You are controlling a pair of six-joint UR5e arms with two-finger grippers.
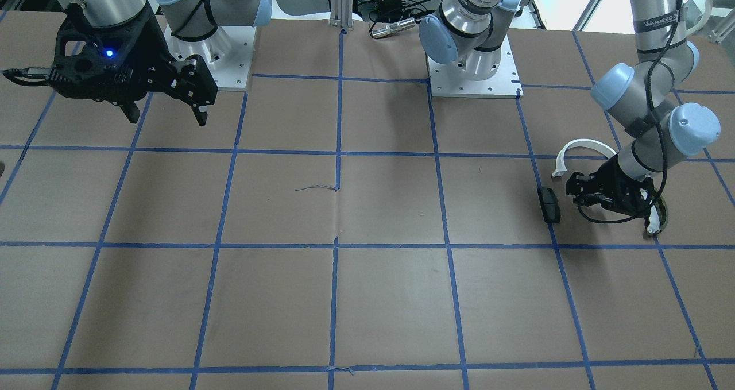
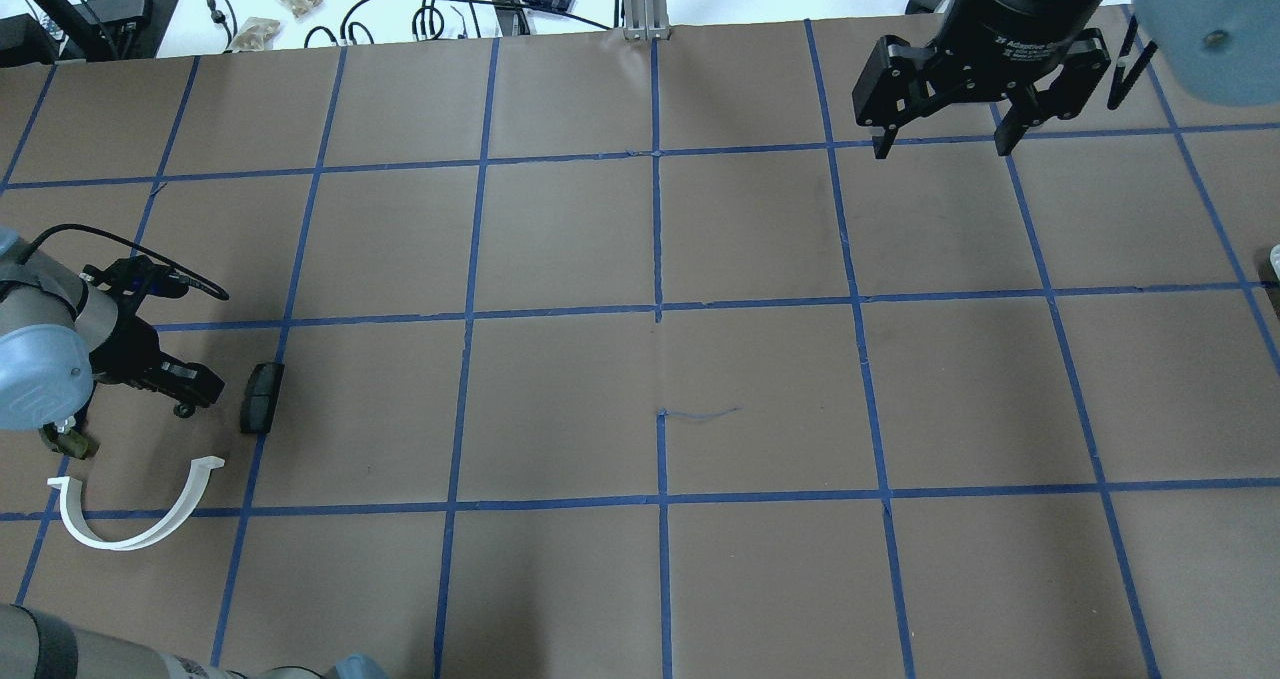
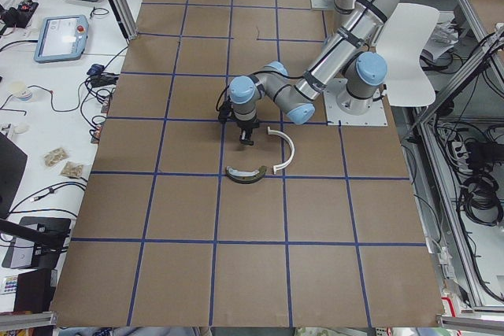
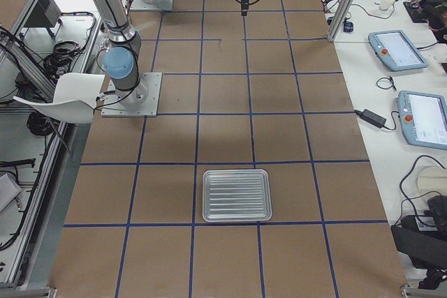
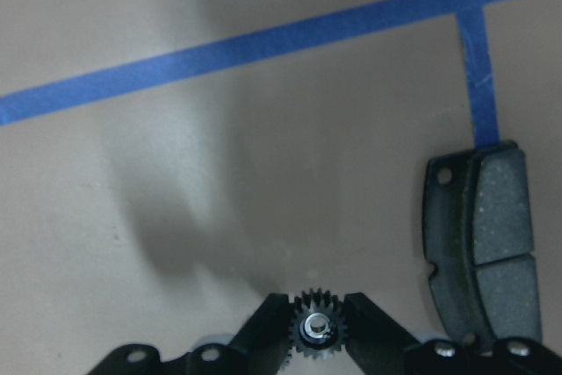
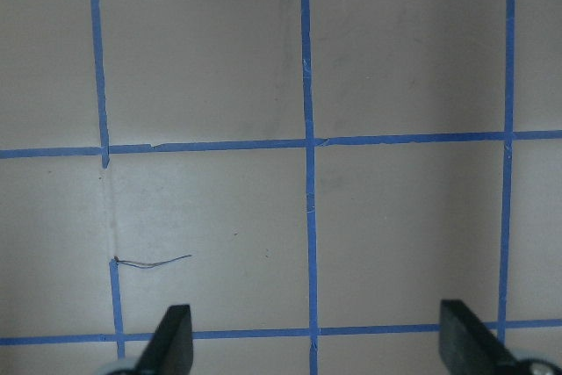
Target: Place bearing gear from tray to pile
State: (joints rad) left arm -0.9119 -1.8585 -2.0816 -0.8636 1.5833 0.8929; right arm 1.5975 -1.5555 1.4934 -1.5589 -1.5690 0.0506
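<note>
Bearing gear [image 5: 318, 329]: small, dark and toothed with a shiny metal hub, pinched between the 2 fingers of the left gripper, its flat face toward the wrist camera. It hangs over bare brown paper just beside the dark pad; whether it touches the paper I cannot tell.
Left gripper [image 5: 318, 320]: pressed onto the gear from both sides, low over the table at the robot's left end, in the middle of the pile.
Pile: 3 loose parts lying apart from one another around the left gripper.
Dark pad [image 5: 492, 243]: rectangular, flat on the paper, one end on a blue tape line, near the gripper but not touching it.
White half-ring arc [image 1: 588, 142]: flat on the table, on the robot's side of the gripper, its open side toward the gripper.
Olive curved shoe [image 3: 246, 173]: has a white strip, lies near the arc, partly hidden under the left wrist in the front view.
Right gripper [image 2: 940, 147]: fingers spread wide, raised above the table on the robot's right, well apart from the pile.
Tray [image 4: 236, 195]: ridged metal, flat on the table toward the robot's right end, far from the pile.
Table [image 2: 660, 579]: brown paper crossed by a blue tape grid.
</note>
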